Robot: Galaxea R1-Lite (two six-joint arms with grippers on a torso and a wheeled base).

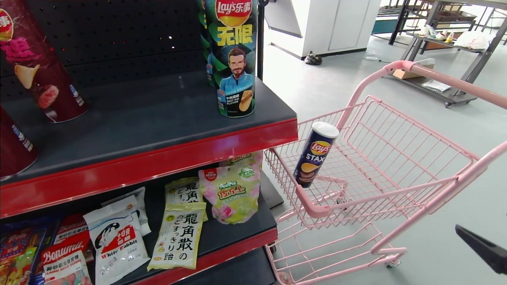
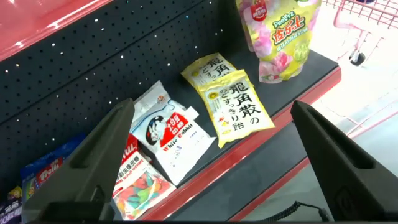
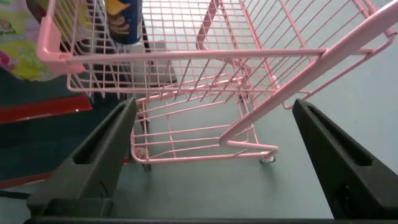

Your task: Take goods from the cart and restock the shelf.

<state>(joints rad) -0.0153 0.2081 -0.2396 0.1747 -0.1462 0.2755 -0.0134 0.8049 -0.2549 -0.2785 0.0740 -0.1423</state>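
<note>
Navy can (image 1: 315, 154) leans, lid up, perhaps on cart (image 1: 313, 206) wire; left hand (image 2: 211, 155) and right hand (image 3: 211, 155) spread.

Shelf (image 1: 138, 118) with chip cans (image 1: 233, 59), snack bags (image 1: 180, 233)

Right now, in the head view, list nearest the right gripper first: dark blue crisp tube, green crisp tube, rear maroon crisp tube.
1. Dark blue tube, in the pink cart.
2. Green tube, upper shelf's right end.
3. Rear maroon tube, upper shelf's left.
</note>
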